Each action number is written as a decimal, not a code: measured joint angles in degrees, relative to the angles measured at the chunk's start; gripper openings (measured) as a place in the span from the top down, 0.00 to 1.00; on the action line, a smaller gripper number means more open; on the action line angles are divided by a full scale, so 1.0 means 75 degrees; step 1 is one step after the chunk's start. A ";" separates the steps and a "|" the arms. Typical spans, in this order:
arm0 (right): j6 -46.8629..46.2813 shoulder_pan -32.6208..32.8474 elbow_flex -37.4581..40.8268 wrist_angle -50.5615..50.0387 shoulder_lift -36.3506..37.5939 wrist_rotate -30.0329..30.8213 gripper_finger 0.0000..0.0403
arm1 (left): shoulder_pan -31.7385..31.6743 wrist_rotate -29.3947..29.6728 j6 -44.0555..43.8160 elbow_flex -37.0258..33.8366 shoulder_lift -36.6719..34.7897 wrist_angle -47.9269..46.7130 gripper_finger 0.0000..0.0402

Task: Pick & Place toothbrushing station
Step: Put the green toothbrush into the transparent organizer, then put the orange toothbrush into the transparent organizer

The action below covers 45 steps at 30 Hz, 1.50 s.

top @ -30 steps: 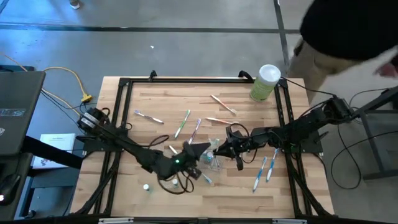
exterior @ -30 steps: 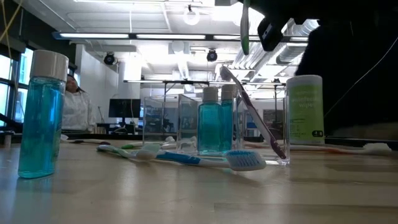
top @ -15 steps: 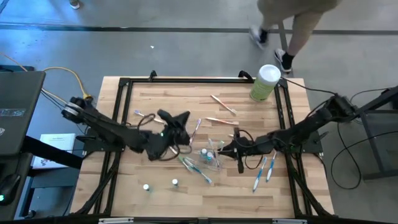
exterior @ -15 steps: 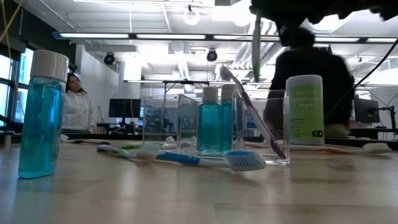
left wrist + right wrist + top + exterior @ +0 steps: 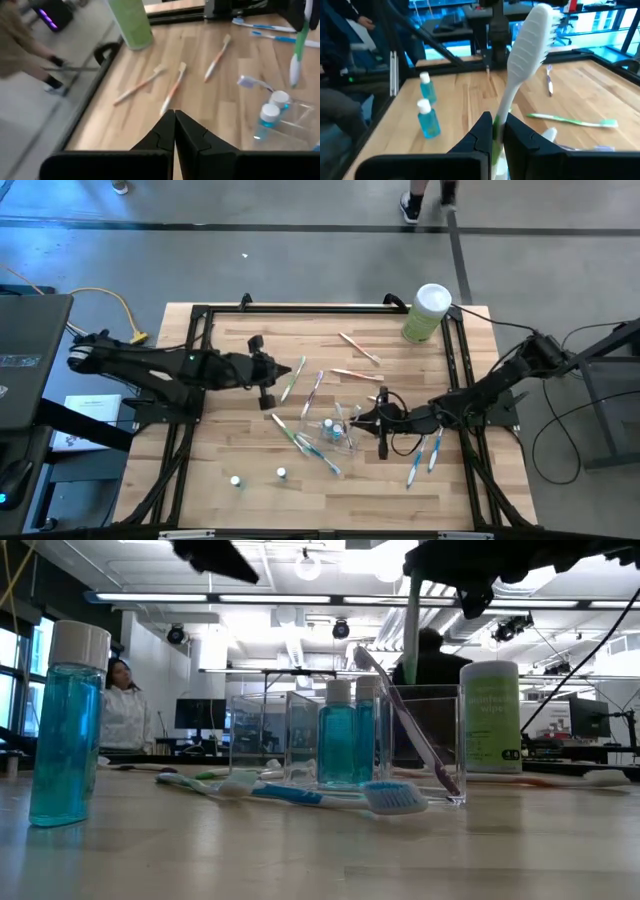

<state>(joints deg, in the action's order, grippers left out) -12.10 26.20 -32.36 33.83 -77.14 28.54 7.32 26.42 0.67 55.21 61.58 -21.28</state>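
1. The step in hand looks like dropping a brush into the small clear plastic cup (image 5: 343,427) near the middle of the wooden worktop (image 5: 250,470). To do it well, the brush should stay upright and centred over the cup's mouth before release, clear of the small blue-filled bottles (image 5: 338,735) inside and the purple toothbrush (image 5: 405,720) leaning there.
2. The right gripper (image 5: 381,418) hangs just beside the cup, its arm stretched low across from the right edge. Its jaws are nearly together, pinching a slim green-handled toothbrush with a white head (image 5: 527,50), bristles up.
3. The left gripper (image 5: 265,372) is raised over the worktop's left part, well apart from the cup; its jaws meet on nothing.
4. Other toothbrushes lie scattered: a tan one (image 5: 174,88) and a blue one (image 5: 330,795) among them.
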 joint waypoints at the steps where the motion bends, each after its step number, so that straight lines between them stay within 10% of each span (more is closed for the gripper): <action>1: 0.0047 0.0000 0.0000 0.0130 -0.0142 0.0000 0.96 | -0.0081 -0.0160 -0.0116 -0.0109 -0.0109 0.0011 0.99; 15: -0.0400 0.0006 0.0003 0.0825 -0.1451 0.0329 0.95 | -0.0166 -0.1280 -0.1240 -0.2637 -0.1229 0.1611 0.99; 28: -0.0591 0.0006 0.0003 0.0742 -0.1505 0.0386 0.49 | 0.0383 -0.1253 -0.1929 -0.3303 -0.1243 0.2363 0.99; 45: -0.0318 0.0263 0.0003 -0.1621 0.0744 0.0411 0.36 | 0.1167 0.0339 -0.1924 -0.3299 -0.1241 0.2769 0.81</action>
<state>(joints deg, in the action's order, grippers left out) -14.49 28.17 -32.34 21.66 -71.57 31.62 16.08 28.97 -13.77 30.46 52.27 -0.51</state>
